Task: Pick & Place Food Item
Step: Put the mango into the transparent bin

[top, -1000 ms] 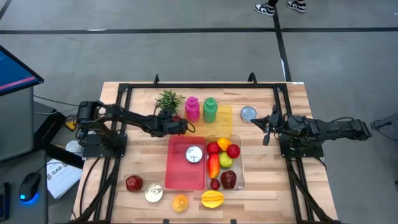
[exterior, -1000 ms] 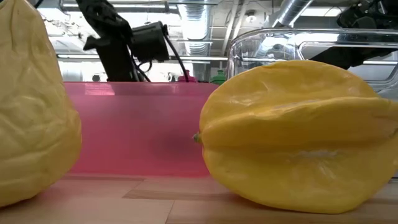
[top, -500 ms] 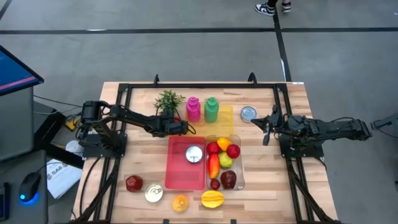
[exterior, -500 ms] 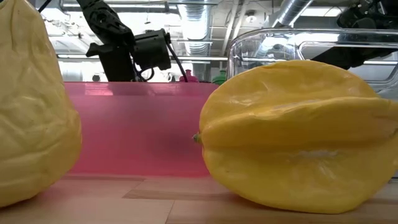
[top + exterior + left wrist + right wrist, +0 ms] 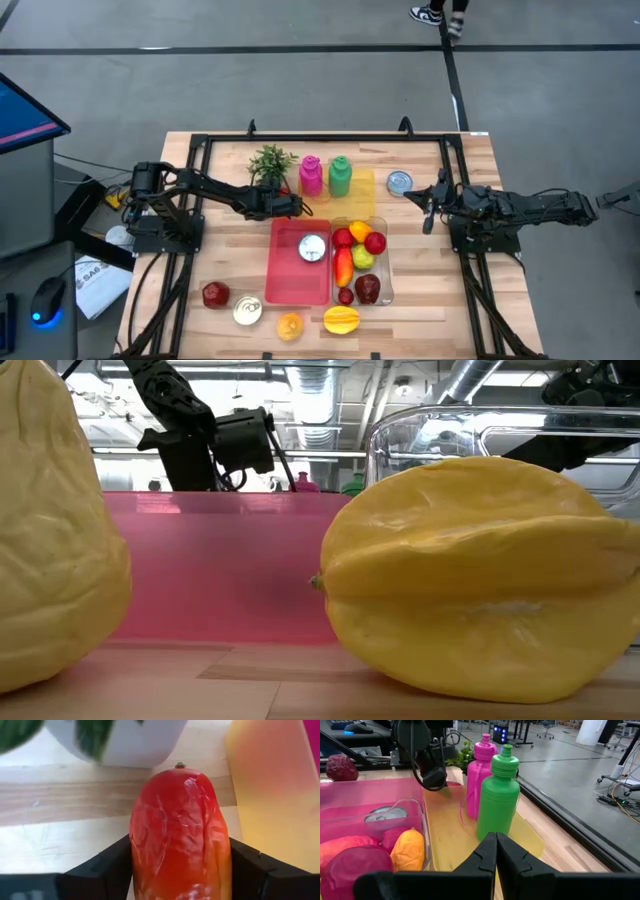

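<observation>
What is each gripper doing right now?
Left gripper: fingers on either side of the red fruit by the plant pot; grip cannot be told.
Right gripper: shut, empty.

Red-orange fruit [image 5: 180, 840], pink bin [image 5: 296, 262], green [image 5: 339, 176] & pink bottles [image 5: 309, 175].

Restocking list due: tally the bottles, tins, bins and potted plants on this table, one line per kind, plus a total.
Bottles: 2, the pink bottle and the green bottle
Tins: 3, the rightmost tin, the tin in the pink bin and the front tin
Bins: 2, the pink bin and the clear bin
Potted plants: 1, the potted plant
Total: 8
</observation>
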Robot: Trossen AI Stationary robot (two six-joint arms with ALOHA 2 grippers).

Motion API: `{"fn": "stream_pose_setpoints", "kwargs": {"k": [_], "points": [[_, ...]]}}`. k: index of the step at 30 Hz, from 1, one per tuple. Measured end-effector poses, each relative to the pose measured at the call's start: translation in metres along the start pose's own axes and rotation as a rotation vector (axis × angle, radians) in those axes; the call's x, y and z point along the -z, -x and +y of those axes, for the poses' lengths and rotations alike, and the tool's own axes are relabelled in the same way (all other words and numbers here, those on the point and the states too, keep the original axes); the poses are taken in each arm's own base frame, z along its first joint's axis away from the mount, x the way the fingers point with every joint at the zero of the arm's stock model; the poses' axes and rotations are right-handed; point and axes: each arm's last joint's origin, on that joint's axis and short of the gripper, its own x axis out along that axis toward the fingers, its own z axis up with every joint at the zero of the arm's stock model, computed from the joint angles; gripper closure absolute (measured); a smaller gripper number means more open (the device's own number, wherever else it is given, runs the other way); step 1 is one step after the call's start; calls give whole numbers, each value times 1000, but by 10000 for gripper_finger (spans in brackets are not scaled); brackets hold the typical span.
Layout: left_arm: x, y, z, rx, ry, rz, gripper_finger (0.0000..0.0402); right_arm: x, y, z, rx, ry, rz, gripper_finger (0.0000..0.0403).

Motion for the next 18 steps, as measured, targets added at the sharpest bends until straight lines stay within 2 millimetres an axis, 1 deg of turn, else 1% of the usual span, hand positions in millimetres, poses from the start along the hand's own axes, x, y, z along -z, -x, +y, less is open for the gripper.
{"fn": "stream_pose_setpoints", "kwargs": {"k": [3, 5, 7, 10, 13, 18], "points": [[1, 1, 0, 2, -16, 3, 145, 0, 0, 0, 0, 0, 0, 401], [3, 2, -1, 6, -50, 4, 142, 0, 0, 0, 0, 0, 1, 401], [4, 6, 0, 10, -80, 11, 148, 0, 0, 0, 0, 2, 4, 401], [5, 12, 1, 6, -99, 7, 168, 1, 0, 0, 0, 3, 6, 401], [2, 24, 2, 28, -101, -7, 181, 1, 0, 0, 0, 3, 6, 401], [-6, 58, 1, 140, -157, -71, 171, 1, 0, 0, 0, 3, 5, 401]]}}
